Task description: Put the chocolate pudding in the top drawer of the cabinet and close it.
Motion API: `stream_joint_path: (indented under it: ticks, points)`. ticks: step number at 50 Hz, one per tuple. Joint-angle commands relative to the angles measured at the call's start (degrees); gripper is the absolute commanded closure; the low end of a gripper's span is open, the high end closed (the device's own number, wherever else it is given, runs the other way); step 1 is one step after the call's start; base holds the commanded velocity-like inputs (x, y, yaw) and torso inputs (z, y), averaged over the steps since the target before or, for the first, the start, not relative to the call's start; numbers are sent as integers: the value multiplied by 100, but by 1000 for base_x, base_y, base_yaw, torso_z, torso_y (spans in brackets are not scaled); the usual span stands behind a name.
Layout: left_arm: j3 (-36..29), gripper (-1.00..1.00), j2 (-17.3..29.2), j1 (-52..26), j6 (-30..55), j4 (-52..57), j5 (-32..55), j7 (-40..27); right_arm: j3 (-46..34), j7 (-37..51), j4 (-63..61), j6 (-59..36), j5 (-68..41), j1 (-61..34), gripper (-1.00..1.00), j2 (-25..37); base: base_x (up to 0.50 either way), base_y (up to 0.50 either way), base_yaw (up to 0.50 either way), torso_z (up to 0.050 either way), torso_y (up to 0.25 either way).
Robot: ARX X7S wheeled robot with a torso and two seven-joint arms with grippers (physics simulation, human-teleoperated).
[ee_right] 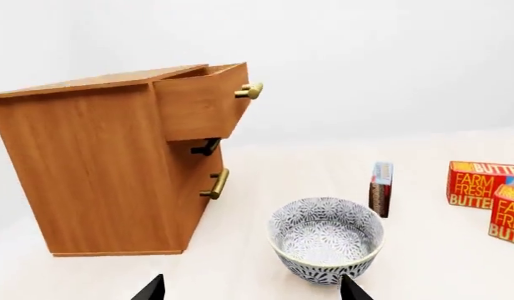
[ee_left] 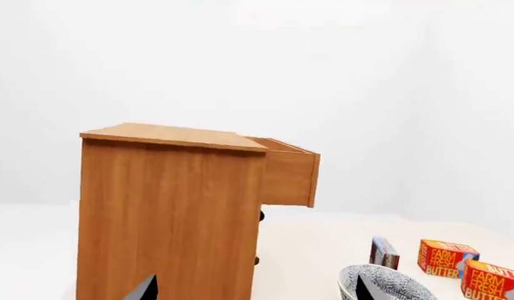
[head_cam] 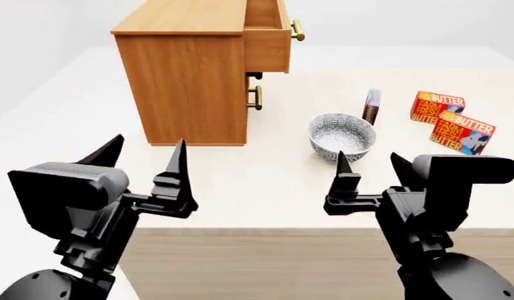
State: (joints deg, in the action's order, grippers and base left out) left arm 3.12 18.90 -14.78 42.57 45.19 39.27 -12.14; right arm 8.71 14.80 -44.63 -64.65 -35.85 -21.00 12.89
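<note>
Brown-sided chocolate pudding (head_cam: 372,105) was seen standing well beyond both grippers' wide, empty jaws, behind the bowl (head_cam: 341,137).

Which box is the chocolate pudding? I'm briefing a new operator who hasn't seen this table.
Start at the big wooden cabinet with its top drawer pulled out, then look to the patterned bowl on the table. Just behind the bowl stands the chocolate pudding, upright on edge. It is small, thin and dark-sided, unlike the two bigger red-orange butter boxes to its right.
</note>
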Motion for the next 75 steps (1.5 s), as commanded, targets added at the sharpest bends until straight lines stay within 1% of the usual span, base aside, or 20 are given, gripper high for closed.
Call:
stream_joint_path:
  ticks: [1,5,11,14,20,23,27,32,38,47,55,65,75]
  points:
    - [1033,-100,596,-1208,1325,782,2002,-508,470,394,-335,-1693,-914,-1571,-100,28,0,0,0,0,0]
    - [1256,-100,792,-1556,1492,743,2580,-686,508,476,-162,-1958,-1043,-2013,-100,13,0,0,0,0,0]
    - [1609,-100,1077,-1895,1611,631,3479,-1047,438,565,224,-2116,-1120,-2552,-100,-1,0,0,0,0,0]
    - [1800,-100,1213,-2013,1601,551,3944,-1297,395,576,662,-2122,-1125,-2937,-100,-110,20,0,0,0,0]
    - [1956,-100,1586,-2337,1559,370,4970,-1832,-269,320,1652,-1509,-722,-3522,-100,21,18,0,0,0,0]
    - [1956,-100,1803,-2536,1512,272,5416,-2103,-416,220,2229,-1302,-574,-3865,-100,3,20,0,0,0,0]
    - [1927,-100,2017,-2763,1450,138,5804,-2291,-652,66,3030,-1002,-353,-4380,-100,-25,20,0,0,0,0]
    - [1772,-100,2320,-3112,1336,78,6410,-2684,-999,-190,4072,-537,-36,-4978,-100,-41,19,0,0,0,0]
    - [1611,-100,2541,-3379,1273,-50,6828,-2808,-1244,-438,5181,-232,183,-5500,-100,-105,18,0,0,0,0]
    - [1512,-100,3086,-3786,961,31,7746,-3332,-1704,-794,6805,512,662,-6364,-100,-214,20,0,0,0,0]
    - [1389,-100,3384,-3902,776,73,8283,-3610,-2043,-1125,8139,1160,1007,-6981,-100,-358,63,0,0,0,0]
    - [1323,-100,3817,-4087,503,199,8878,-4000,-2366,-1404,9295,1699,1292,-7405,-100,-539,93,0,0,0,0]
    - [1239,-100,3978,-4248,409,219,9054,-4092,-2514,-1536,9783,1928,1412,-7686,-100,-581,95,0,0,0,0]
